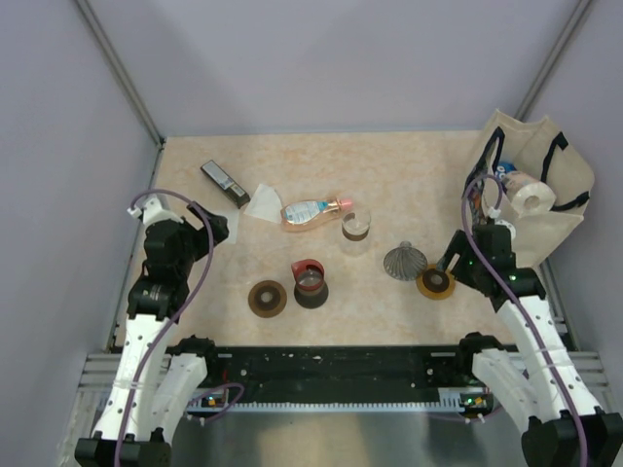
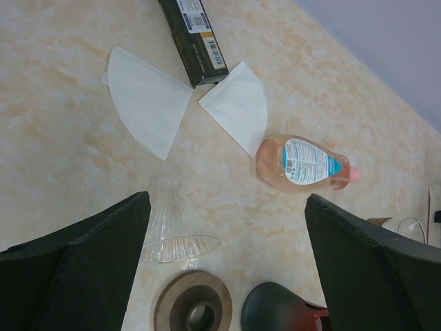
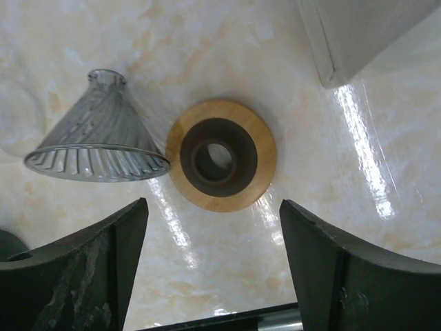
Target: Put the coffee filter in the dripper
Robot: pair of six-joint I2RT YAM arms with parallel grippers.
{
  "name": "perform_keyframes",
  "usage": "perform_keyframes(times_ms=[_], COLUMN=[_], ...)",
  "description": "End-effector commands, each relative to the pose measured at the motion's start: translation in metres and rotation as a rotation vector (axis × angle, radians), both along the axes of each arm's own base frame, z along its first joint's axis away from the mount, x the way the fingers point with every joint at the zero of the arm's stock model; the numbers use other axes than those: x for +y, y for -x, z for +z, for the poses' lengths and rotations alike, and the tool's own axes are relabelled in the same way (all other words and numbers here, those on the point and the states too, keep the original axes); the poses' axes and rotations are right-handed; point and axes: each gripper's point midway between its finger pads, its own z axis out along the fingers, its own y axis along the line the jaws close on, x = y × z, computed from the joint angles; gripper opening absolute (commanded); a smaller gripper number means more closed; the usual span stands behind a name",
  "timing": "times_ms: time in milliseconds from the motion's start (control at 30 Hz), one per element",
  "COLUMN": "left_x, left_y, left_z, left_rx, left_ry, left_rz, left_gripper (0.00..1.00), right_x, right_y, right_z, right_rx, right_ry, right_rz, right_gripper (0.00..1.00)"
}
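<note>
Filter (image 2: 150, 102) lies flat at eleven o'clock of the left gripper (image 2: 227, 201), whose jaws are wide and empty. The right gripper (image 3: 212, 207), also open and empty, hovers over a ring (image 3: 220, 155), with the dripper (image 3: 96, 131) at nine o'clock. Pickup looks like the next step, and pinching flat paper calls for a low, careful approach.

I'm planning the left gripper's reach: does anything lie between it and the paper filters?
Partly. A clear dripper lies on its side in front of the left gripper, between it and the left filter. Nothing lies before the right filter. A box has its end at both filters' tips.
</note>
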Motion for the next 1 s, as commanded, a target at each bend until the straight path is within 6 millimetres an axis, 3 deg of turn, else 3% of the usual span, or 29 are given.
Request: perform_keyframes(times_ms=[0,333,967], left_x=[0.002,0.002,0.005], left_y=[-0.002,-0.001,-0.003], left_z=[0.008,0.006,0.0], left_rx=[-0.046,-0.04,-0.022], left_ry=[-0.012,-0.012,-0.017], left_rz=[0.003,0.005,0.019], left_gripper=[0.99,0.99,0.99], right_x=[-0.009,-0.015,-0.006], right_y=[0.003,-0.004,-0.008], right_z=[-0.016,-0.053,-0.091], right_rx=[0.076,0.101,0.157], right_ry=[0.009,0.009,-0.009], right_rz=[-0.09,-0.163,-0.151], right_gripper=[0.75,0.53,0.38])
